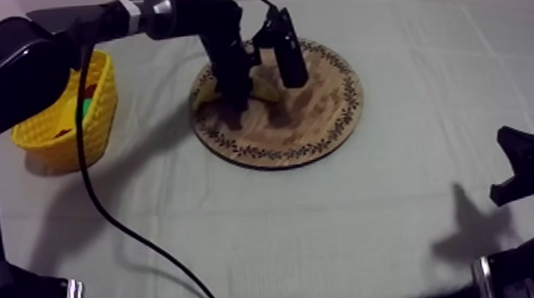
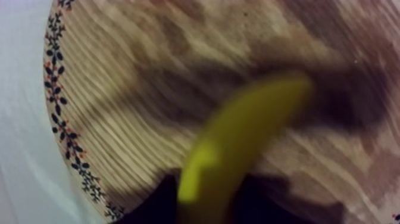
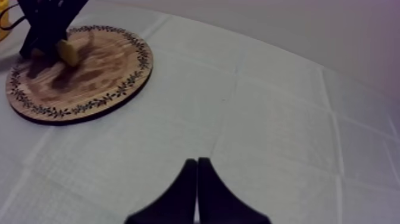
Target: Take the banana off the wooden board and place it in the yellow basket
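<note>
1. Well, in the top view you see my left arm coming in from the upper left, with the left gripper point(image 1: 236, 92) down over the wooden board point(image 1: 322, 130). The banana point(image 1: 203, 94) is at the basket-side part of the board, under that gripper, and yellow shows on either side of the black fingers. The yellow basket point(image 1: 49, 142) stands on the cloth point(image 1: 328, 218) toward my left, apart from the board. A red piece point(image 1: 92, 84) and a green piece point(image 1: 85, 107) lie inside it, and you cannot tell their kind. My right gripper point(image 1: 522, 169) sits low at my right side, well apart from the board.
2. In the left wrist view, you see the banana running out from between the two dark fingers point(image 2: 149, 205), which are closing on it from both sides, so this pincer is not yet clamped round the banana. Beneath it are the board's grain and its patterned rim point(image 2: 59, 119), with cloth beyond the rim. A dark shadow point(image 2: 351, 101) lies on the wood near the banana's far end. You cannot tell whether the banana touches the wood.
3. In the right wrist view, you see my right gripper's fingers lying together as a narrow wedge, closed on nothing, over bare cloth. Farther off the board lies flat, and the left gripper stands over its far side with a yellow end of the banana just below it.
</note>
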